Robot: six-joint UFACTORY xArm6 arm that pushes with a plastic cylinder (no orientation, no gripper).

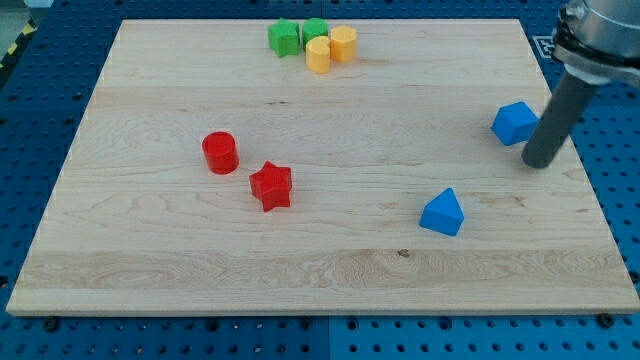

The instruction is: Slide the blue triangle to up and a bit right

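The blue triangle point(442, 213) lies on the wooden board at the view's lower right. My tip point(537, 163) is on the board to the upper right of the triangle, well apart from it. The tip stands just right of and slightly below a second blue block point(515, 123), close to it; I cannot tell whether they touch. The dark rod rises from the tip to the view's top right corner.
A red cylinder point(220, 153) and a red star point(271, 186) sit left of centre. Two green blocks point(285, 38) point(315, 30) and two yellow cylinders point(319, 55) point(343, 44) cluster at the top. The board's right edge point(590, 190) is near the tip.
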